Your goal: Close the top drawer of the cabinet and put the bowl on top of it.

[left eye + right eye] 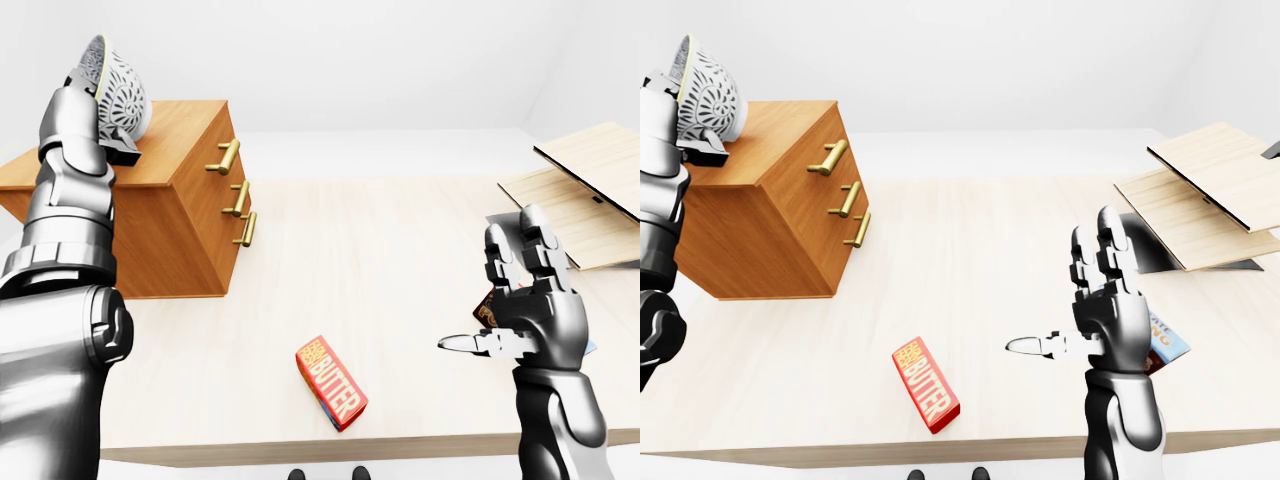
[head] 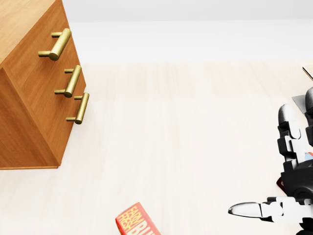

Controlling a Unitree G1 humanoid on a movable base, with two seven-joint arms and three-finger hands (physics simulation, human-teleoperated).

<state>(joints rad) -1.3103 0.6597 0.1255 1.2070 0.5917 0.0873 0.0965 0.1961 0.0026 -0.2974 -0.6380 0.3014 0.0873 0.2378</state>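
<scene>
The wooden cabinet (image 1: 185, 215) stands at the left of the table, its three brass-handled drawers flush with the face; the top handle (image 2: 58, 45) shows a gap behind it. My left hand (image 1: 97, 105) is raised over the cabinet's top, shut on the rim of the white patterned bowl (image 1: 127, 88). The bowl is tipped on its side above the top's left part; I cannot tell whether it touches the wood. My right hand (image 1: 492, 290) stands open at the lower right, fingers up and thumb out to the left, holding nothing.
A red butter box (image 1: 331, 383) lies near the table's (image 1: 380, 240) bottom edge in the left-eye view. Pale wooden boards (image 1: 590, 195) lean at the right. A snack packet (image 1: 1167, 340) lies behind my right hand.
</scene>
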